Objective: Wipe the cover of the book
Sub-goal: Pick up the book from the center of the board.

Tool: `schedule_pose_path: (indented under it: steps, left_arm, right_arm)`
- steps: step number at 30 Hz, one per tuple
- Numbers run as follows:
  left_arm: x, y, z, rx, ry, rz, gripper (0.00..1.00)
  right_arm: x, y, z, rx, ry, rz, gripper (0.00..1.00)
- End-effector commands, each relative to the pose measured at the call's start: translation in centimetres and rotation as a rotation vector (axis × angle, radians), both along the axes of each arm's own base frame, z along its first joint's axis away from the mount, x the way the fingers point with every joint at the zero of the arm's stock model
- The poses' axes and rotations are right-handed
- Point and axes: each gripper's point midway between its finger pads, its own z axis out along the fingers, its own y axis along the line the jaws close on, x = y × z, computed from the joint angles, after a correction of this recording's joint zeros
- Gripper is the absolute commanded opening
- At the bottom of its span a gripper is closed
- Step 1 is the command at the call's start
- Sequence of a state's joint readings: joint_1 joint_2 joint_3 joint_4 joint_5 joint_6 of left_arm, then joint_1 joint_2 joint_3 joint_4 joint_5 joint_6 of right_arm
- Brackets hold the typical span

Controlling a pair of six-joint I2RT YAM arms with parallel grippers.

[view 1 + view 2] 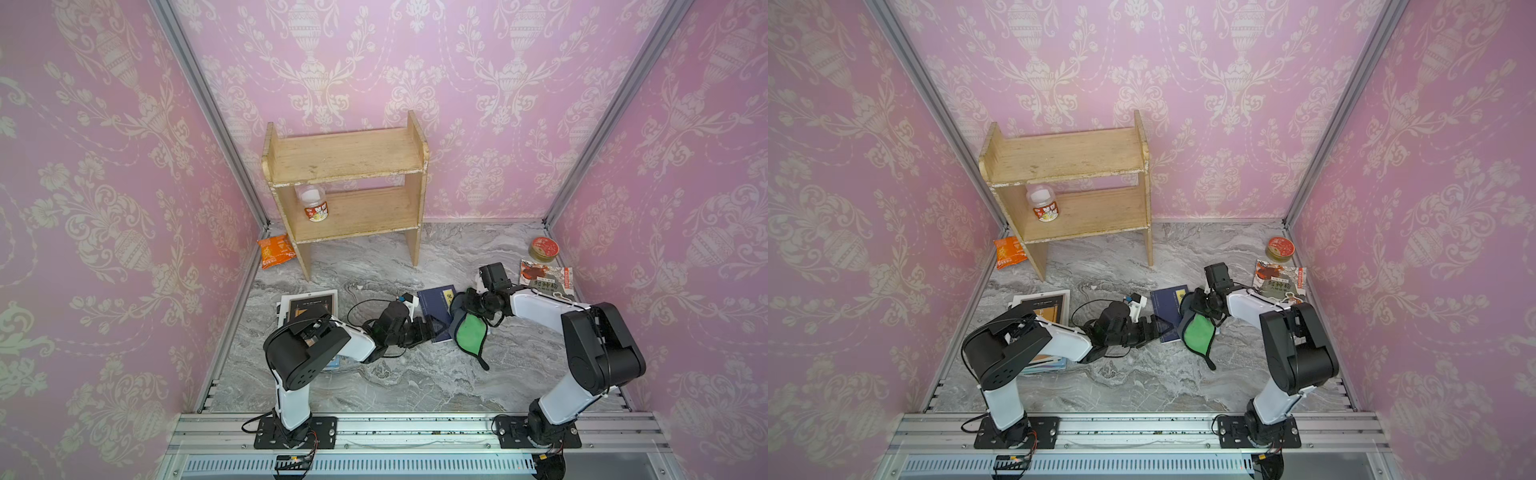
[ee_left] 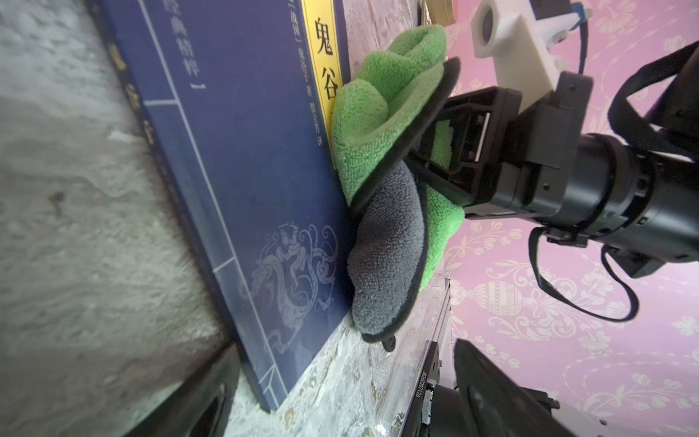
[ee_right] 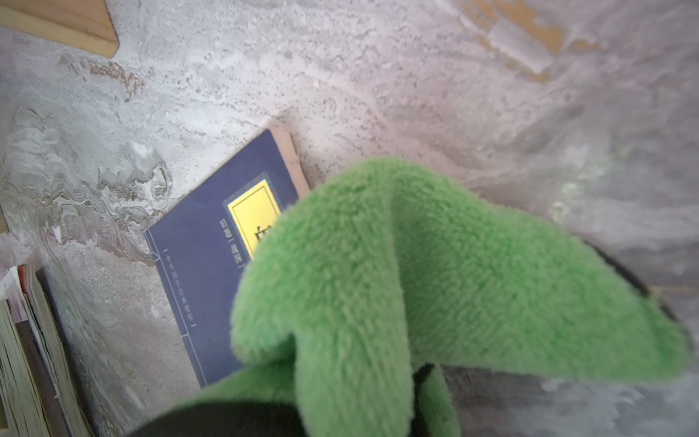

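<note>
The right tool is clamped on a bunched green-and-grey cloth, which touches the title-strip edge of the blue book lying flat on the surface. Most of the cover lies bare beyond it, so the wiping looks far from finished. The left tool, spread wide and holding nothing, sits at the book's near corner.

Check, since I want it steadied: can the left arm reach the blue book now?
Probably yes: the left gripper, jaws open, is at the blue book's edge; the cloth sits along the opposite edge.
</note>
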State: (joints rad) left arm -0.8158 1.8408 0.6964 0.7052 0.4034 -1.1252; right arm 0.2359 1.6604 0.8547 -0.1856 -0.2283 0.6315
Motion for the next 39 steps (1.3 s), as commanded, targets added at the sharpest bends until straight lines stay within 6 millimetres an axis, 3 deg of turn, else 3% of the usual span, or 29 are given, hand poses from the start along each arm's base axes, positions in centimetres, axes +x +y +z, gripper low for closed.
schedule_pose_path:
  steps: [1,4,6,8,10,13,18,22,28,39]
  left_arm:
    - [-0.4,3.5,-5.6,0.32,0.063,0.053,0.91]
    - [-0.2,5.5,-6.4,0.539,0.006,0.074,0.98]
    - [-0.3,4.8,-6.6,0.506,0.017,0.065,0.99]
    - [-0.3,2.9,-6.4,0.385,0.024,0.045,0.99]
    - [-0.3,0.2,-4.8,0.196,0.014,0.014,0.99]
    - [0.3,-2.3,-1.2,-0.026,-0.042,-0.008,0.99]
    - [0.7,-1.1,2.1,-0.136,-0.126,0.017,0.96]
    - [0.9,0.7,1.9,-0.092,-0.095,0.037,0.87]
    - [1.1,3.8,0.9,-0.087,-0.021,0.089,0.57]
    - [1.0,5.3,0.5,-0.058,0.009,0.126,0.21]
  right_arm:
    - [-7.6,-0.1,-6.7,0.007,0.328,-0.012,0.0]
    - [-8.8,0.8,-7.3,0.062,0.331,-0.017,0.0]
    - [-9.2,1.1,-7.4,0.086,0.335,-0.019,0.0]
    - [-9.6,1.4,-7.5,0.092,0.339,-0.013,0.0]
    - [-10.0,1.6,-7.6,0.102,0.346,-0.008,0.0]
    - [-10.5,1.8,-7.7,0.108,0.354,-0.006,0.0]
    - [-11.4,1.7,-8.1,0.107,0.37,-0.005,0.0]
    - [-11.7,1.3,-8.3,0.09,0.374,-0.006,0.0]
    - [-11.6,1.3,-8.2,0.088,0.37,-0.011,0.0]
    - [-11.6,1.4,-8.1,0.07,0.366,-0.006,0.0]
